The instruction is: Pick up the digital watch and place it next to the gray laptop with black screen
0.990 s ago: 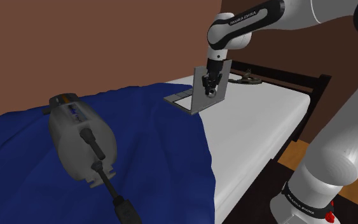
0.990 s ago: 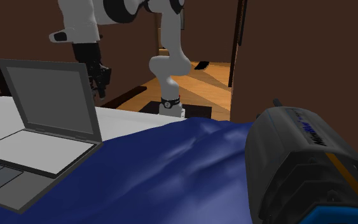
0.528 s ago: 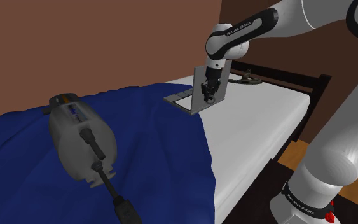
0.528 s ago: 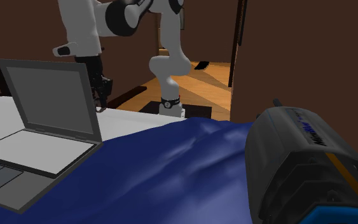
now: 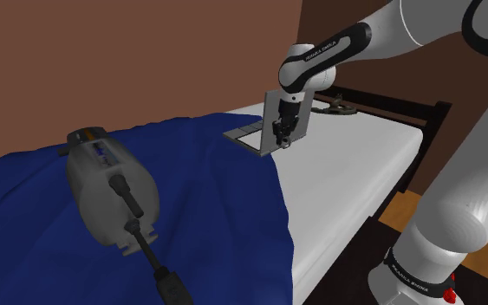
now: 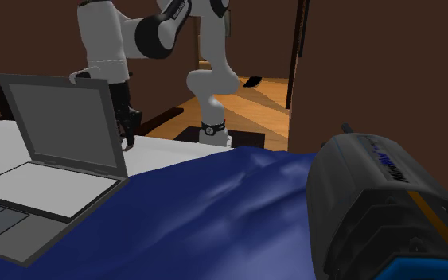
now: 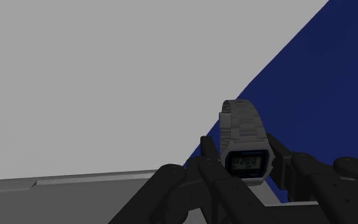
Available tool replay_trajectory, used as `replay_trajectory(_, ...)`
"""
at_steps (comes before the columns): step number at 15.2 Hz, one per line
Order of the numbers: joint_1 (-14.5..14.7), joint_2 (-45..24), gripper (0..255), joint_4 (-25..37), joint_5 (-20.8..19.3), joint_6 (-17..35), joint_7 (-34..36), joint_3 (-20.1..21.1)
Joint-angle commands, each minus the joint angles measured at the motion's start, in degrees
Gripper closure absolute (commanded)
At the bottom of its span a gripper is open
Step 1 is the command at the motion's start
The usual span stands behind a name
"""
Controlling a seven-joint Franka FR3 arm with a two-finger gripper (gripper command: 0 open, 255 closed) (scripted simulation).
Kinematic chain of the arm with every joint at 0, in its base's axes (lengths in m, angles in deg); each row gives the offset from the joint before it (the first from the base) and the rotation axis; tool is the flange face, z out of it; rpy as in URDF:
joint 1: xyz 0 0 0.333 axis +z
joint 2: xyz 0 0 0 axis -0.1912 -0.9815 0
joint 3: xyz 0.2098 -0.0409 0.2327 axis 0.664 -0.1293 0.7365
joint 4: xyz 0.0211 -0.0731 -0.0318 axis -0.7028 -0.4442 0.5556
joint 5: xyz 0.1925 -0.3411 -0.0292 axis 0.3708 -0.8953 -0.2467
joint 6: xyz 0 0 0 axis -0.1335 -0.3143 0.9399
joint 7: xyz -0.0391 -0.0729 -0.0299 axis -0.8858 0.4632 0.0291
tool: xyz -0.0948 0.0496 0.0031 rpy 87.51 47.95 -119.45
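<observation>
In the wrist view a silver digital watch (image 7: pixel 244 151) with a metal band and a dark face stands clasped between my black fingers (image 7: pixel 206 167); my gripper (image 7: pixel 247 173) is shut on it. Below it lie white sheet and the blue blanket's edge. The grey laptop (image 5: pixel 270 114) stands open on the bed, and my gripper (image 5: pixel 283 135) hangs low just behind its lid. From the second exterior view, the laptop (image 6: pixel 55 155) shows its dark grey screen and my gripper (image 6: pixel 126 131) sits just past the lid's right edge, close above the sheet.
A big grey device with a black cable (image 5: pixel 112 186) lies on the blue blanket (image 5: pixel 198 208), large at the second exterior view's right (image 6: pixel 389 215). The white sheet (image 5: pixel 346 165) runs to the dark bed frame (image 5: pixel 411 106). A small grey object (image 5: pixel 333 108) rests near the frame.
My gripper has come down with the watch, from about half the height of the laptop's lid to close over the sheet behind it. The laptop and grey device have stayed put.
</observation>
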Motion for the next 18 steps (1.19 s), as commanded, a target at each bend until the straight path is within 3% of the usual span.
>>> replay_trajectory(1,-0.02,-1.28,255,-1.57,0.2,1.61,-0.16,-0.05)
replay_trajectory(8,0.0,-4.11,255,-3.76,0.85,6.59,-0.77,-0.05)
replay_trajectory(15,0.0,-4.11,255,-3.76,0.85,6.59,-0.77,-0.05)
replay_trajectory(16,0.0,-4.11,0,-3.76,0.85,6.6,-0.77,-0.04)
replay_trajectory(18,0.0,-4.12,0,-3.76,0.85,6.59,-0.77,-0.05)
